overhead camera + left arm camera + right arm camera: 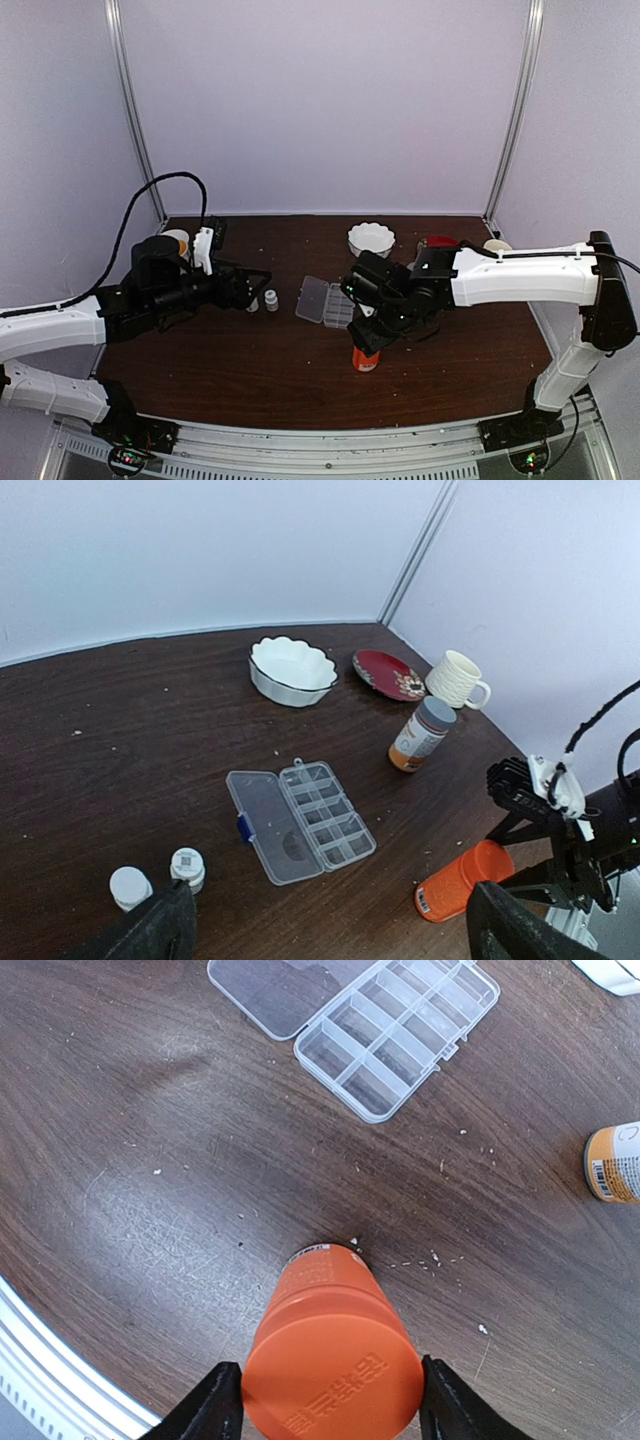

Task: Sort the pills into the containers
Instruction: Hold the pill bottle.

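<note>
The clear organizer box [325, 302] [320, 815] [395, 1030] lies open at mid-table, its lid flat on the wood and its compartments looking empty. An orange bottle [365, 358] [462, 882] [330, 1350] stands upright in front of it. My right gripper [372, 335] [330, 1405] is part open round its orange cap, one finger on each side. Tiny whitish specks [482, 1329] lie scattered on the wood round the bottle; I cannot tell whether they are pills. My left gripper [245, 290] [330, 930] hangs wide open and holds nothing, left of the box.
Two tiny white bottles [131, 886] [187, 866] stand just by my left fingers. At the back are a white scalloped bowl [291, 668], a red plate [387, 673] and a cream mug [455, 679]. An amber bottle with a grey cap [422, 735] [613, 1163] stands right of the box.
</note>
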Tool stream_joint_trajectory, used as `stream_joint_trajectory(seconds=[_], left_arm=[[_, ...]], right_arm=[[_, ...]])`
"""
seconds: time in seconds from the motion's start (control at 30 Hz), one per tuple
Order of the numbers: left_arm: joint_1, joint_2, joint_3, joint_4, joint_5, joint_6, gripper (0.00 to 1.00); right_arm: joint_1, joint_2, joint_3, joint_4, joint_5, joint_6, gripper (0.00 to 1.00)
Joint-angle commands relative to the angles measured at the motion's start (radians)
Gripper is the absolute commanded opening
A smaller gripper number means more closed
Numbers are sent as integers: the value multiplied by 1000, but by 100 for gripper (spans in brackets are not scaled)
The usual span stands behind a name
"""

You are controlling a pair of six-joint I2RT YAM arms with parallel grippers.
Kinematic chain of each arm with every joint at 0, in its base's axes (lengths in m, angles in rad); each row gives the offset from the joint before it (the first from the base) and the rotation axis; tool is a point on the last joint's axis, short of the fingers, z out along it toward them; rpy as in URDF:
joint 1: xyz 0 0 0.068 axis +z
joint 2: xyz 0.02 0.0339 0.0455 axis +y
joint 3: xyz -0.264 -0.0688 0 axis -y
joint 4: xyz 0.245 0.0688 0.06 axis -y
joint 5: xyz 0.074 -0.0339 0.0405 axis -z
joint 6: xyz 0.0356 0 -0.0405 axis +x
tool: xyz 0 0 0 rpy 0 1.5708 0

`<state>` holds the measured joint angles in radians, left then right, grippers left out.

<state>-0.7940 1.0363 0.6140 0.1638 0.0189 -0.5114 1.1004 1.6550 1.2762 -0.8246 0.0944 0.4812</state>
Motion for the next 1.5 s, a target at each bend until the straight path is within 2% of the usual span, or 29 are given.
stream_joint_trajectory(seconds=[0.0, 0.17, 0.3, 0.37, 0.53, 0.63, 0.7, 0.83, 0.9, 1.03, 1.17, 1.33, 1.47], left_arm=[[-4, -19, -25, 37, -110, -10, 98], [-5, -12, -88, 161, -102, -14, 97], [-7, -3, -79, 118, -157, -33, 98], [-8, -9, -95, 138, -161, -32, 98], [-10, -10, -106, 158, -128, -13, 98], [-10, 29, -121, 232, -41, 22, 98], [-8, 72, -143, 294, -19, 8, 98], [9, 161, -153, 372, 125, -15, 98], [3, 189, -174, 468, 180, -13, 98], [-40, 247, -145, 500, 186, 41, 98], [-140, 314, -102, 514, 131, 160, 97], [-215, 385, -130, 697, 109, 241, 97], [-253, 407, -139, 756, 111, 311, 97]], right_arm=[[8, -10, -1, -23, 8, 8, 59], [8, -7, 2, -15, -4, 10, 58], [7, 5, 18, -21, -4, 9, 68], [7, 8, 19, -21, -5, 6, 69], [9, 16, 37, -32, 2, 2, 54], [8, 8, 37, -26, 7, -1, 50], [7, 2, 37, -23, 18, 1, 48], [6, -32, 29, 5, 11, 9, 48], [5, -51, 21, 22, 0, 15, 47], [4, -67, 20, 28, -29, 19, 46], [2, -86, 10, 38, -41, 20, 45], [1, -120, 18, 39, -49, 20, 45], [-2, -172, 6, 74, -87, 15, 44]])
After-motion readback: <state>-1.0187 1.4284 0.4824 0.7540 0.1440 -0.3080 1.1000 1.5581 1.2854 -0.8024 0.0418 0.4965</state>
